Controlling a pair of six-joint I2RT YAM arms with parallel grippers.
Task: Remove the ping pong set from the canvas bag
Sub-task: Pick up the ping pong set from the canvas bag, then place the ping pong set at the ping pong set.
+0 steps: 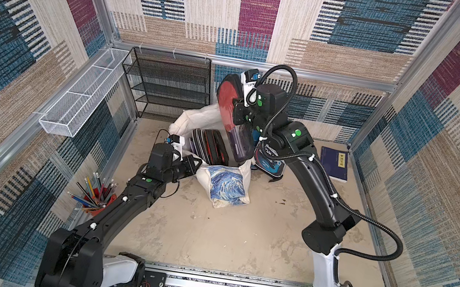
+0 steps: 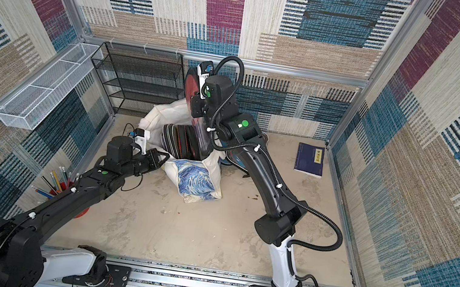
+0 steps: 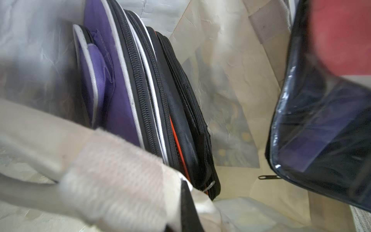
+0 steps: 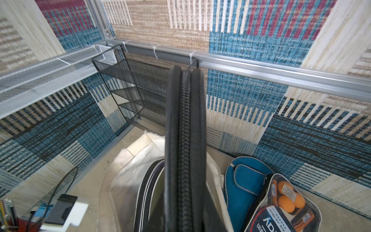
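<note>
The set [image 1: 227,99] is held raised over the bag [image 1: 227,185], clamped between the jaws of the right gripper [image 1: 238,107]. Its red paddle is seen through the clear cover, and its lower end hangs over the open mouth. The bag is slumped at the back middle of the table [image 1: 238,232], with zipped cases [image 3: 150,100] stood inside. Its rim is pinched by the closed left gripper [image 1: 197,165]. A blue case [image 4: 243,184] and another packed set [image 4: 285,202] are laid just beside the bag.

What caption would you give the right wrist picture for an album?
Black zipped paddle case held edge-on over the canvas bag; blue case and clear paddle-and-ball pack beside it.
</note>
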